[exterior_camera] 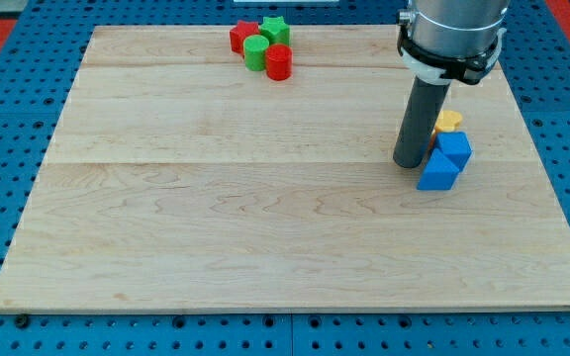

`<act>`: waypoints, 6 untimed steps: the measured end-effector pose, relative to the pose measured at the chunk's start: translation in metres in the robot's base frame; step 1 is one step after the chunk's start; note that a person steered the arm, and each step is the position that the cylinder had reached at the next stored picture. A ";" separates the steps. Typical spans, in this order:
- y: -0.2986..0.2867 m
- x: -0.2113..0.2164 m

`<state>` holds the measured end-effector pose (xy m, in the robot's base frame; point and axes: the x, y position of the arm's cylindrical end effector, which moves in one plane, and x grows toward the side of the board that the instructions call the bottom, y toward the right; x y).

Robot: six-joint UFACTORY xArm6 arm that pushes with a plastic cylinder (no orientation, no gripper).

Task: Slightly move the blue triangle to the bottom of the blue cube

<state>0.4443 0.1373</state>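
Sitting near the right edge of the wooden board (265, 218), the blue triangle (437, 172) lay at the view's bottom-left corner of the blue cube (455, 148), the two touching along one side. The cube stood just above and to the right of the triangle, and a yellow block (449, 121), its shape not clear because the rod hid part of it, rested against the cube's upper edge. Together the three pieces formed a short cluster running from the view's top down toward the bottom.

The arm's tip (410, 163) stood on the board immediately to the left of this cluster, level with the seam between triangle and cube. The dark rod was close beside the triangle's left face; whether it actually touched that face could not be told. The rod carried no jaws and grasped nothing; it was a plain pushing stick, upright, with the arm's silver and black collar (450, 40) above it at the view's top.

Well apart from all this, near the top edge of the board and left of centre, four more pieces were bunched tightly: a red block (242, 37) of unclear shape, a green star (276, 29), a green cylinder (256, 52) and a red cylinder (279, 62). A blue pegboard surface (8, 119) surrounded the board on all sides.
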 end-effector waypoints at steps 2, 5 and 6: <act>0.015 0.051; 0.033 0.079; 0.034 0.080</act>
